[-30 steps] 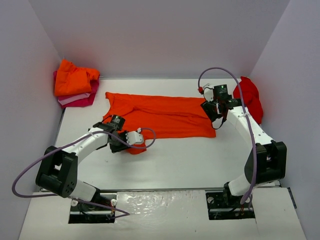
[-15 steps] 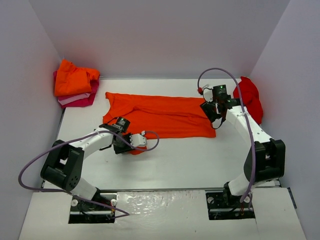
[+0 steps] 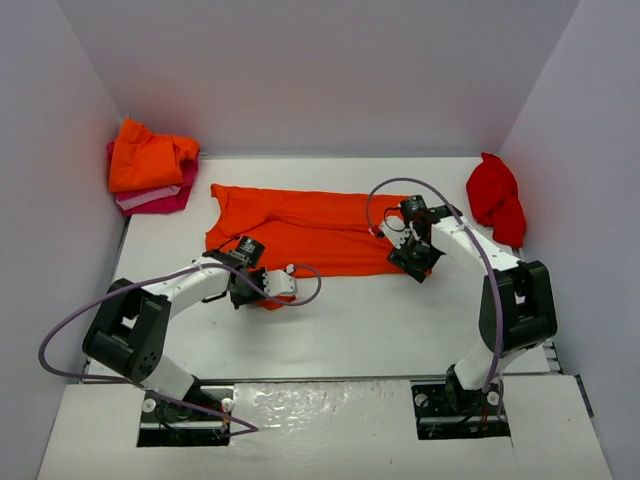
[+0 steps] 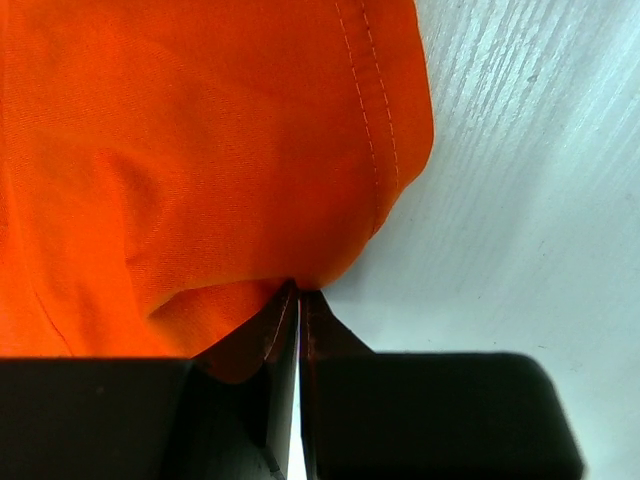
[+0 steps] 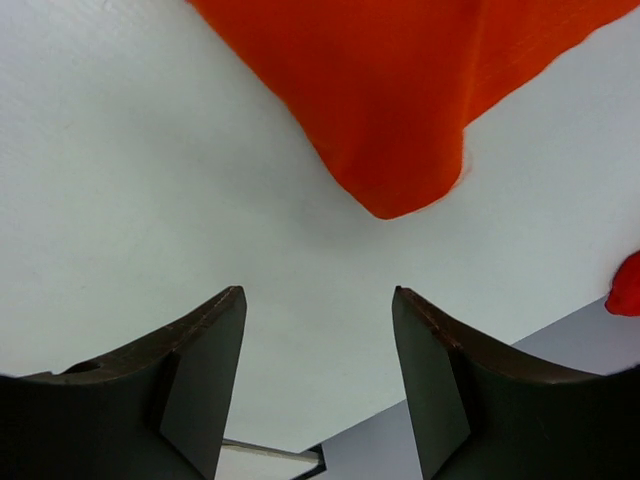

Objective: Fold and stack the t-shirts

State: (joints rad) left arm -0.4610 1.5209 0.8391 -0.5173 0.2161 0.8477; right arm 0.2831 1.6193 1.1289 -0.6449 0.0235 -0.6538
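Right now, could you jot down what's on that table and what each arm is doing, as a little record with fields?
Middle: orange t-shirt, spread out on the table
Left arm: left gripper shut, pinching the shirt's near-left edge
Right arm: right gripper open, over bare table beside the shirt's near-right corner, not touching it
Far-left corner: pile, orange on top of pale pink and magenta
Right side: red t-shirt, bunched up
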